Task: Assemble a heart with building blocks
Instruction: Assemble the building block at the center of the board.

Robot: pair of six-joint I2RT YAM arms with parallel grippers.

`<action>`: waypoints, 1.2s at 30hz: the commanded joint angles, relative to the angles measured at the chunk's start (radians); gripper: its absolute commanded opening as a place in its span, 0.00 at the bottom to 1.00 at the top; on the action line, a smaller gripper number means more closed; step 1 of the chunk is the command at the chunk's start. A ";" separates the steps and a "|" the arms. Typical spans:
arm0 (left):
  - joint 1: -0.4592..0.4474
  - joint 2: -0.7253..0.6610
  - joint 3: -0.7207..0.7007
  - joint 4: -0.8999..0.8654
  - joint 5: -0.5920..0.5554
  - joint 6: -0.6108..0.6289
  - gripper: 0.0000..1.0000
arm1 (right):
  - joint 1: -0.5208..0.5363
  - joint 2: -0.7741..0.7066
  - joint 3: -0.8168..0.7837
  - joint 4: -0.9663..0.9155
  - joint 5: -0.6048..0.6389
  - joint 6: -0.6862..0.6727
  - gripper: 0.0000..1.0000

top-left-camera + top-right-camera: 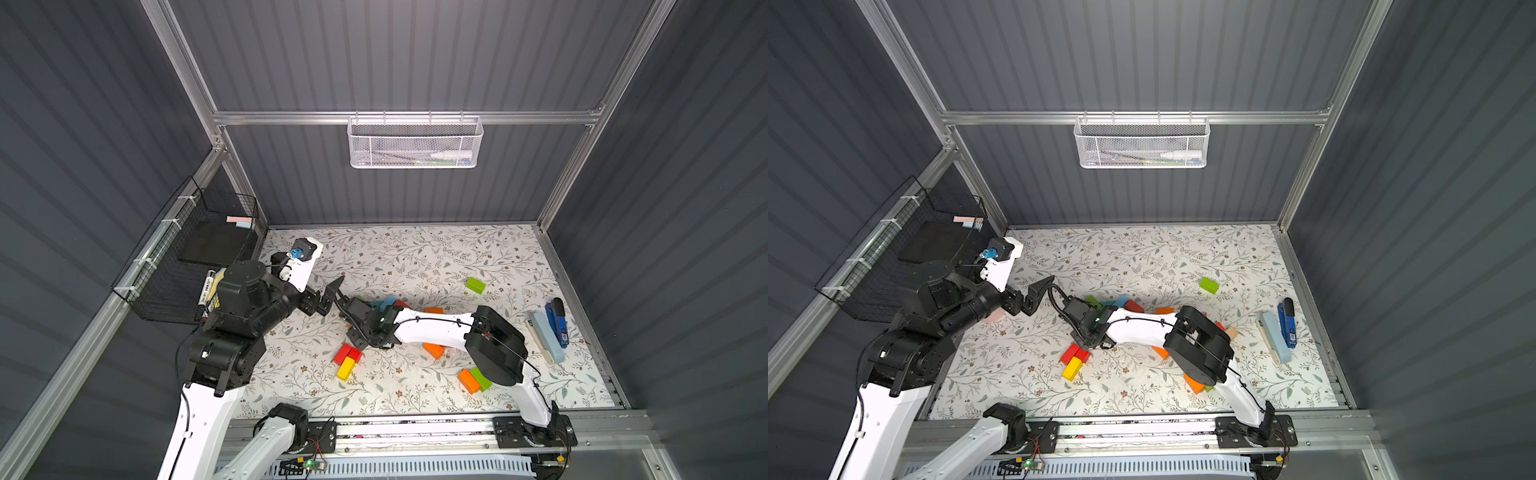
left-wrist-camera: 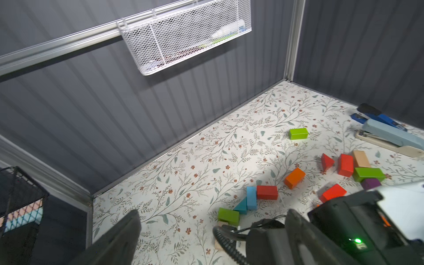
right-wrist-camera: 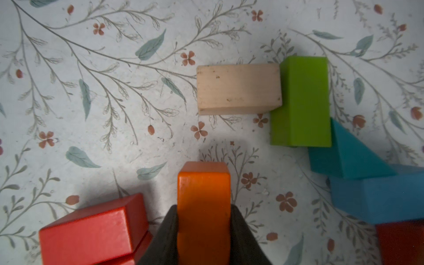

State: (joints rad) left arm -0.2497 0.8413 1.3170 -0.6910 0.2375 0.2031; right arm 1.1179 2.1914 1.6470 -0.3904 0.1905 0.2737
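1. Grip first: right gripper [image 3: 203, 214] is clamped on the orange block [image 3: 203, 188], with black fingers [image 3: 168, 231] pressing its two long sides. I call it held.
2. The orange block's long axis runs straight out along the fingers, and its free end sticks out ahead. There is a shadow on the floral mat [image 3: 68, 103] past the tip, so I judge it lifted, though I'm not certain.
3. Dead ahead of that tip, with a gap between, is the tan block [image 3: 238, 88]. Its long axis lies crosswise to the orange one.
4. The tan block's far end touches the green block [image 3: 301, 101], which lies parallel to the orange. The teal wedge [image 3: 344, 156], blue block [image 3: 378, 199] and dark red block [image 3: 399, 243] follow in a touching chain that curves back alongside the pincer. I read this as one run of the heart outline.
5. On the pincer's other flank, just beside a finger, is the red block [image 3: 94, 227]. A top view shows the yellow block [image 1: 345, 368] butted on beyond it.
6. The coming move turns on the open gap between tan and red, which lies right under and ahead of the orange. My guess is a short drop, maybe with a small turn.
7. Left gripper [image 1: 332, 295] has its jaws spread wide with nothing between them, and hovers near the right wrist. The right arm is the nearer one and already has the piece.
8. Farther out, the lime block [image 1: 475, 285] sits alone, well apart past the chain. The staplers [image 1: 548, 336] are beyond that and not my concern.
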 commanded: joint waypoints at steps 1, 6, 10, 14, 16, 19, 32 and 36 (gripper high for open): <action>0.003 0.021 0.054 -0.068 0.067 0.004 0.99 | -0.009 0.012 0.048 -0.041 0.012 0.021 0.24; 0.003 0.011 0.045 -0.067 0.082 -0.009 0.99 | -0.015 0.030 0.054 -0.031 0.010 0.021 0.24; 0.003 0.015 0.041 -0.064 0.087 -0.010 0.99 | -0.020 0.048 0.076 -0.033 0.000 0.024 0.24; 0.003 0.009 0.031 -0.051 0.092 -0.010 0.99 | -0.026 0.072 0.113 -0.048 -0.001 0.027 0.24; 0.003 0.010 0.031 -0.047 0.096 -0.010 0.99 | -0.028 0.084 0.131 -0.053 -0.011 0.028 0.24; 0.003 0.014 0.029 -0.046 0.100 -0.010 0.99 | -0.028 0.096 0.145 -0.056 -0.019 0.028 0.24; 0.003 0.010 0.020 -0.039 0.100 -0.010 0.99 | -0.033 0.143 0.204 -0.107 -0.037 0.060 0.26; 0.003 0.010 0.019 -0.039 0.101 -0.010 0.99 | -0.033 0.153 0.215 -0.118 -0.036 0.060 0.27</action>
State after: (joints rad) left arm -0.2497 0.8600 1.3437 -0.7345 0.3157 0.2016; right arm 1.0889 2.3260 1.8408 -0.4706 0.1570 0.3180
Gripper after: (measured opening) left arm 0.992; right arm 0.332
